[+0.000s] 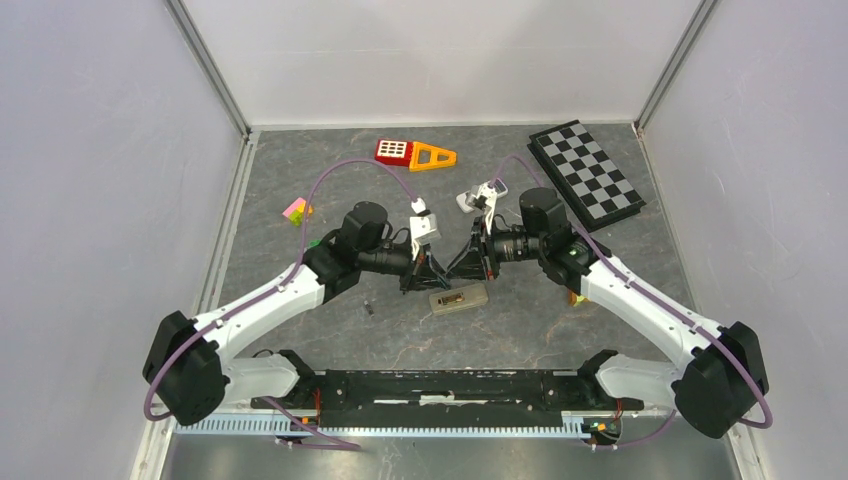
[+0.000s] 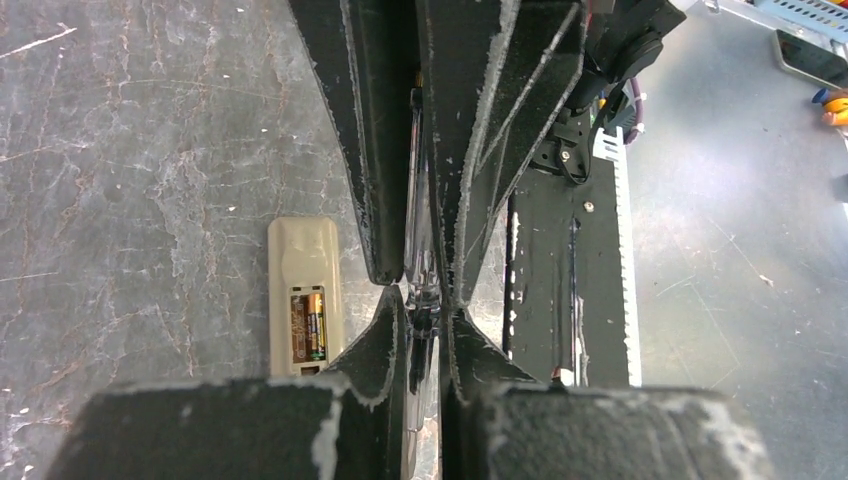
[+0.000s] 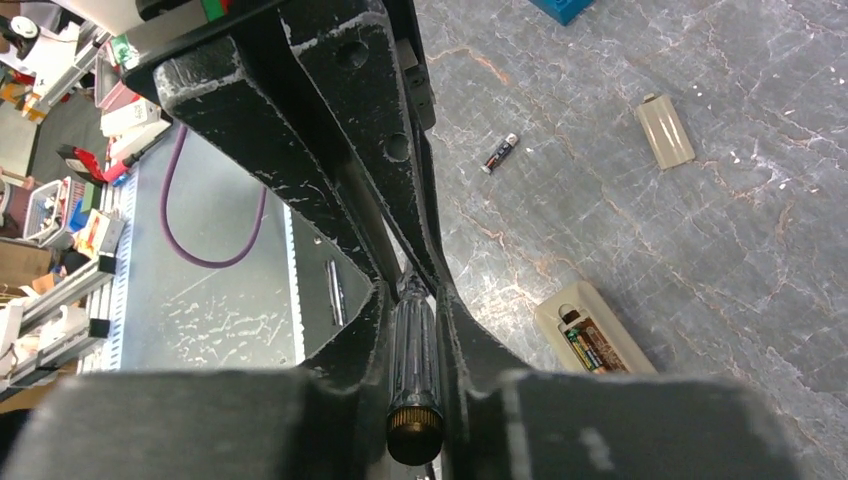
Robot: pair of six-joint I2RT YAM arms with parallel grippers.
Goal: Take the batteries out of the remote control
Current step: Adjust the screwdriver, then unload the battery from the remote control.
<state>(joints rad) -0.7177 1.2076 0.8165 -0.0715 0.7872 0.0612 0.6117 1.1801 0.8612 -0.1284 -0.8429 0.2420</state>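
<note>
Batteries lie in the open bay of the beige remote, seen from above, with one loose battery well off to the remote's left. Both arms reach forward and bend inward, so the left gripper and the right gripper meet tip to tip just behind the remote; what sits between them cannot be made out here. From the left wrist, that gripper's fingers stand narrow, pinched on the thin shaft of a pen-like stick, with the remote just beside them and two cells showing in its bay. From the right wrist, the right fingers are closed on the stick's clear handle, near the remote. A cover piece and the loose battery lie beyond the remote.
</note>
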